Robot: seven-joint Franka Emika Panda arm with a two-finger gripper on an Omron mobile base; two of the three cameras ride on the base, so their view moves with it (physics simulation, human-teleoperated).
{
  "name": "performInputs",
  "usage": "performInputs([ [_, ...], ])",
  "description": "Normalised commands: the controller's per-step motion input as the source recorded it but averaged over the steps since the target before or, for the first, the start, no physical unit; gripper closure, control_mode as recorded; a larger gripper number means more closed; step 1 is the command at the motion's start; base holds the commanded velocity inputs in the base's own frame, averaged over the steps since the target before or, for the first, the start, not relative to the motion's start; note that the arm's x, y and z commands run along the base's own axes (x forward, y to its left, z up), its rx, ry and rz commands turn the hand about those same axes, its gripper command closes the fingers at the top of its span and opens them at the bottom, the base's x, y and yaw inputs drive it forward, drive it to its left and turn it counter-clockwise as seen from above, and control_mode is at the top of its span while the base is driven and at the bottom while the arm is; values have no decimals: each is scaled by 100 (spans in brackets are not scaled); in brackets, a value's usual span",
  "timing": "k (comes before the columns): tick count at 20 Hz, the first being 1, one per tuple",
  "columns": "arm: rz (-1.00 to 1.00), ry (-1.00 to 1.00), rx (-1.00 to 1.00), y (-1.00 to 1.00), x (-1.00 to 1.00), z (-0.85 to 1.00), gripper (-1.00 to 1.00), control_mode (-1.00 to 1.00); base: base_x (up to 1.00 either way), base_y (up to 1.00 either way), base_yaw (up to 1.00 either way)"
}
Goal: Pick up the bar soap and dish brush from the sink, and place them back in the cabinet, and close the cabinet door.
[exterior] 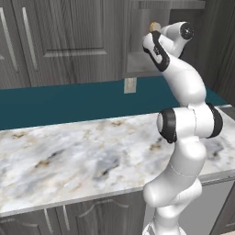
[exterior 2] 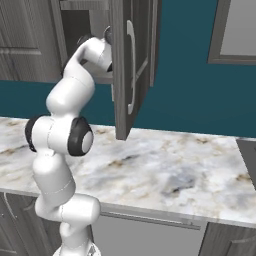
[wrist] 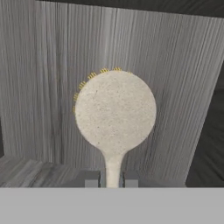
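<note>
My gripper (wrist: 113,178) is shut on the thin pale handle of the dish brush (wrist: 114,111). Its round cream head stands upright in front of the woodgrain back wall of the cabinet (wrist: 39,87), just above the grey inner shelf (wrist: 30,173). Yellow bristles peek out behind the head's upper left rim. In the left base view the arm reaches up into the open cabinet (exterior: 137,50), and the dish brush (exterior: 154,26) head shows above the wrist. The cabinet door (exterior 2: 125,70) stands swung open toward the room, its silver bar handle (exterior 2: 131,65) facing right and hiding the hand.
A marble counter (exterior: 69,156) runs below, with a teal backsplash (exterior: 59,103) and a wall outlet (exterior: 130,85). Closed wall cabinets (exterior: 59,41) stand to the left of the open one. A window frame (exterior 2: 235,35) is at the upper right. The open door hangs over the counter.
</note>
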Motion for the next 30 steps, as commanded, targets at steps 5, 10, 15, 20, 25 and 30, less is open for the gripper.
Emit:
performInputs([
  [5,0,0,0,-1,31,-1,100,-100,0,0,0],
  [10,0,0,0,0,21,-1,100,-100,0,0,0],
  [15,0,0,0,0,20,-1,100,-100,0,0,0],
  [20,0,0,0,0,15,0,100,-100,0,0,0],
  [25,0,0,0,0,0,0,100,-100,0,0,0],
  [30,0,0,0,0,0,0,100,-100,0,0,0],
])
